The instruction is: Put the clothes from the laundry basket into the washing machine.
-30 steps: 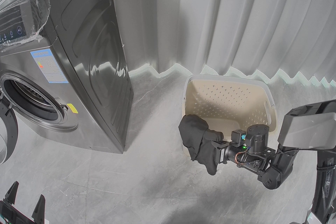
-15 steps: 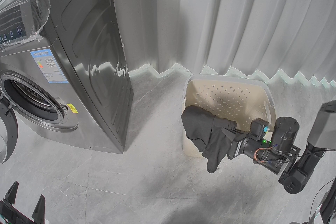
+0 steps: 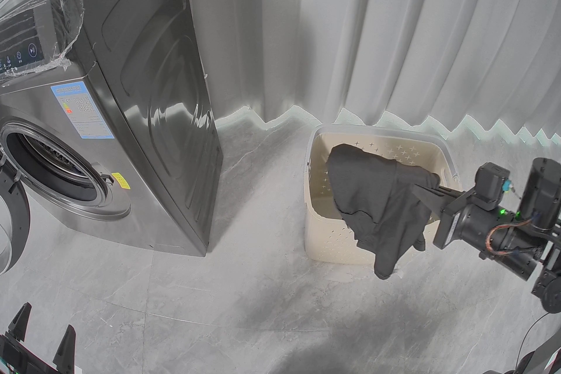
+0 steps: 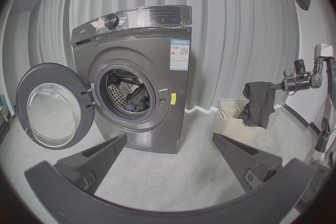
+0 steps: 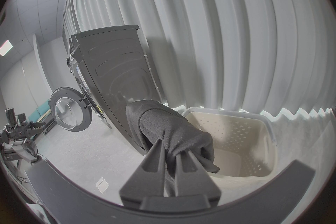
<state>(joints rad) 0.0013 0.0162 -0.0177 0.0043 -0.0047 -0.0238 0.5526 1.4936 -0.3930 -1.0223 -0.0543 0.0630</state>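
Note:
A dark grey garment [image 3: 377, 200] hangs from my right gripper [image 3: 429, 195], which is shut on it above the cream laundry basket [image 3: 327, 238]. The cloth [image 5: 168, 128] drapes over the gripper's fingers [image 5: 154, 161] and trails down past the basket's front wall. The grey washing machine [image 3: 117, 100] stands to the left with its round door [image 4: 52, 105] swung open; dark clothes [image 4: 138, 100] lie inside the drum. My left gripper [image 4: 168, 146] is open, held up well above the floor and facing the machine. From there the hanging garment [image 4: 259, 104] and the basket [image 4: 229, 119] show off to the side.
White curtains [image 3: 380, 18] run along the wall behind the basket and the machine. Grey tiled floor [image 3: 234, 287] lies bare between the machine and the basket. The open door [image 3: 11, 217] juts out at the machine's front left.
My right gripper has lifted the dark garment up and to the right, from the basket's front left corner to above the basket. The left gripper has stayed still.

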